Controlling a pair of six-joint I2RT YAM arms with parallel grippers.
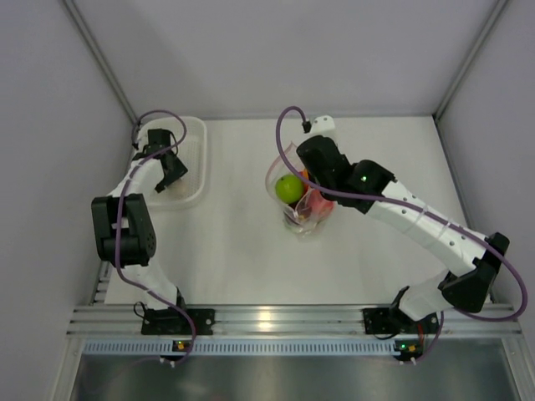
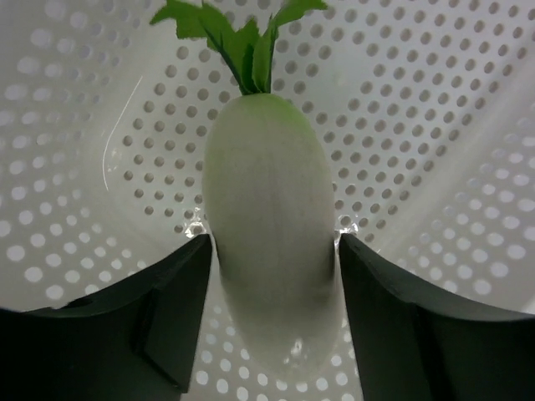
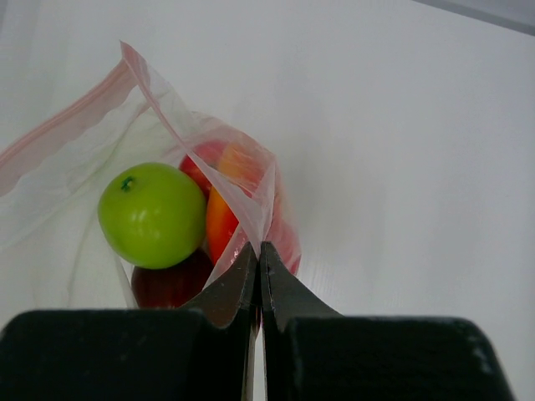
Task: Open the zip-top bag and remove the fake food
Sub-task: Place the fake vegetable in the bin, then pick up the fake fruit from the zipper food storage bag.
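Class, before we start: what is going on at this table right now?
The right gripper is pinched shut on the edge of the bag, with a green fruit and red and orange pieces inside it. The left gripper is in the basket, fingers flanking the radish; whether it grips is unclear.

You'll see the zip-top bag (image 3: 180, 125) is thin, clear plastic film, crinkled and shiny, with a pinkish strip, and the green fruit (image 3: 152, 215) inside it is smooth, glossy plastic. The white radish (image 2: 267, 217) has a softer satin sheen than the glossy, perforated plastic of the white basket (image 2: 435, 125). The bench (image 3: 401, 150) looks smooth matt white, the left gripper (image 2: 274, 242) matt black.
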